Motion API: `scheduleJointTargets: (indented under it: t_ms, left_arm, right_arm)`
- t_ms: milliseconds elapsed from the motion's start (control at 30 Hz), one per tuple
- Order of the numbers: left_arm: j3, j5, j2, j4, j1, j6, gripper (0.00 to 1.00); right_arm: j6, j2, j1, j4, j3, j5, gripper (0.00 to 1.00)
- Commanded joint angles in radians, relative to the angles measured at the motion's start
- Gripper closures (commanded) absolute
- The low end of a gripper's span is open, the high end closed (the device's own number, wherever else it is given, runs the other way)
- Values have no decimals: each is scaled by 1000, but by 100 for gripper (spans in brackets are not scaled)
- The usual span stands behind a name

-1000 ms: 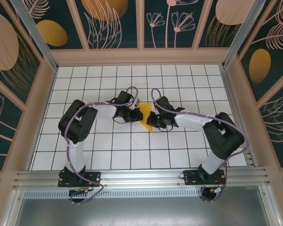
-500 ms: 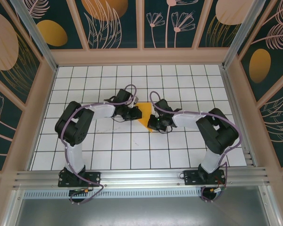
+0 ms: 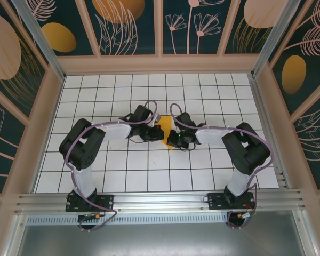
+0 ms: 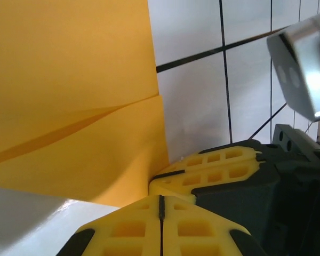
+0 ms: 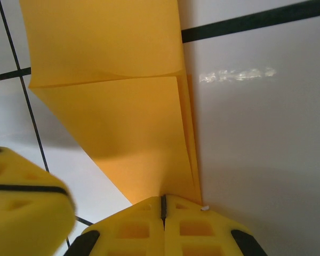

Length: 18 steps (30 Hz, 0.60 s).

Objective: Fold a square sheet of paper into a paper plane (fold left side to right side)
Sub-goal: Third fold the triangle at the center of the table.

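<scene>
The orange sheet of paper (image 3: pixel 166 129) lies on the tiled floor between both grippers, folded into a narrow pointed shape with a crease. In the left wrist view the paper (image 4: pixel 69 106) has layered flaps, and my left gripper (image 4: pixel 161 205) is shut with its tips at the paper's near edge and nothing orange in its seam. My right gripper (image 5: pixel 162 201) is shut, its tips resting on the pointed end of the paper (image 5: pixel 128 117). From above, the left gripper (image 3: pixel 159 133) and right gripper (image 3: pixel 172 140) nearly touch. The right gripper's fingers (image 4: pixel 213 170) sit at the paper's corner.
White tiles with black grid lines (image 3: pixel 149 170) stretch around the arms. Wooden walls (image 3: pixel 160 64) with painted panels close in the back and sides. An aluminium rail (image 3: pixel 160 200) runs along the near edge by the arm bases.
The left gripper has risen a little, close to the paper and the right gripper, and its jaws have closed a little further. The right gripper shifted slightly left earlier and now holds still.
</scene>
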Motion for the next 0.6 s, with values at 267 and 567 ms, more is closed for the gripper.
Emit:
scheduleJointTargets:
  t_ms: [267, 567]
  left_arm:
    - [11, -79, 92, 20, -4, -13, 92]
    - [28, -191, 124, -35, 19, 0, 93]
  right_arm:
    - [-25, 55, -9, -138, -42, 70, 100]
    - [-32, 53, -10, -155, -47, 80, 100]
